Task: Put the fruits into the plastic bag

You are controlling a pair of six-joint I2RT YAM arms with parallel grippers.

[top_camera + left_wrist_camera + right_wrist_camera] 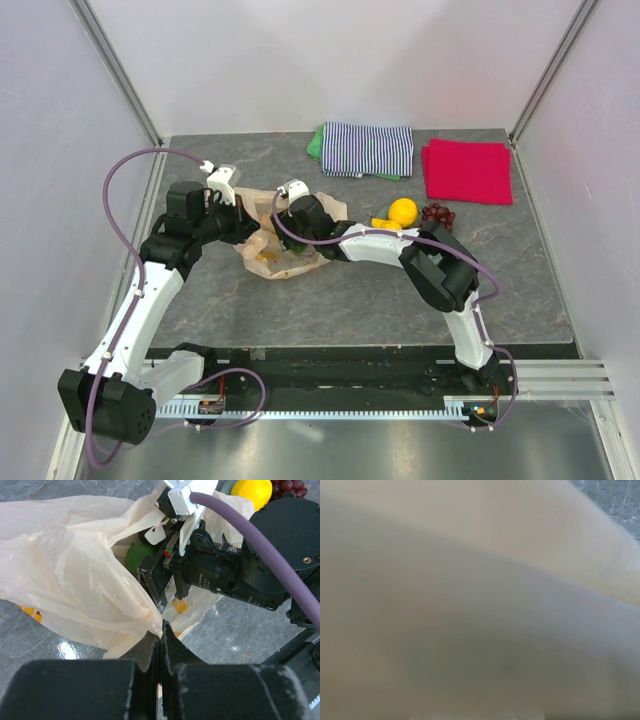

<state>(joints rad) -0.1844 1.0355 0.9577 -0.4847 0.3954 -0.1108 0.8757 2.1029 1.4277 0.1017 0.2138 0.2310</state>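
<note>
Because the thin plastic bag [75,570] would slump flat on the table [240,625], the left fingers [146,650] are pressed together on its rim, holding the mouth up. The right fingers [151,580] reach inside with a green fruit [134,559] just past their tips, though I cannot tell how far they are spread. The lemon [252,491] and grape bunch [287,485] lie outside, well to the right of them.

Bright, even, diffuse.
Blurred right-wrist view of thin cream translucent plastic bag [480,600]; glare on glossy grey tabletop [66,651].

1 plastic bag [65,570], 3 cloths [368,148] [467,170], 3 fruits [403,211] [437,213] [382,223] outside it.
</note>
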